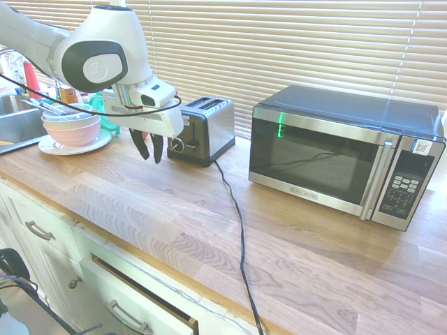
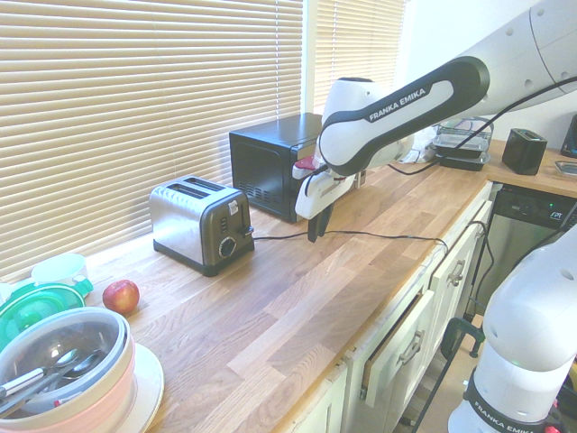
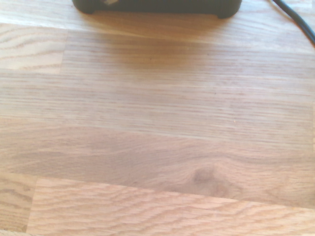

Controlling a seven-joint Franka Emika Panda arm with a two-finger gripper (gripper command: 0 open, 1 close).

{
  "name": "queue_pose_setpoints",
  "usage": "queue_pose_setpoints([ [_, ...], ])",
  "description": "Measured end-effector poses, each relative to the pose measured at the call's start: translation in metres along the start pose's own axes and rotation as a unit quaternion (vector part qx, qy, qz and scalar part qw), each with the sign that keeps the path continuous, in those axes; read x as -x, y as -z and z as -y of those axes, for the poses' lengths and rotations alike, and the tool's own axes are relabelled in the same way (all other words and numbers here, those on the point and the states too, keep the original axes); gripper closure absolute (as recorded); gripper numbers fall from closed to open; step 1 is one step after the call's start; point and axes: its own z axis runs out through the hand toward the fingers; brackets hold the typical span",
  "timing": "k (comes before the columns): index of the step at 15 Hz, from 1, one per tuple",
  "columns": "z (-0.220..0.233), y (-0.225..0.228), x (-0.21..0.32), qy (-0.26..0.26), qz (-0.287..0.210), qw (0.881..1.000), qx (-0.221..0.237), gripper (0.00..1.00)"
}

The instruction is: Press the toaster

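First exterior view: the toaster [image 1: 203,130] stands on the bench [image 1: 279,230] left of the microwave [image 1: 346,157]. The gripper [image 1: 149,148] hangs in front of its black end panel, clear of it, jaws parted and empty. The toaster is judged rigid but light, its steel sides slippery; press its lever straight down so it does not slide.

Second exterior view: the arm reads "FRANKA EMIKA". An apple [image 2: 121,296] lies nearby.

Wrist view: only bench grain, the toaster's base edge and a black cord.
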Motion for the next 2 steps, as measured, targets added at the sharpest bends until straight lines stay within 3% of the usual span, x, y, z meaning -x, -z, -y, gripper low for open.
queue_pose_setpoints([
  [2,0.0004,-0.0008,0.0008,0.001,0.002,1.0,0.001,0.0],
])
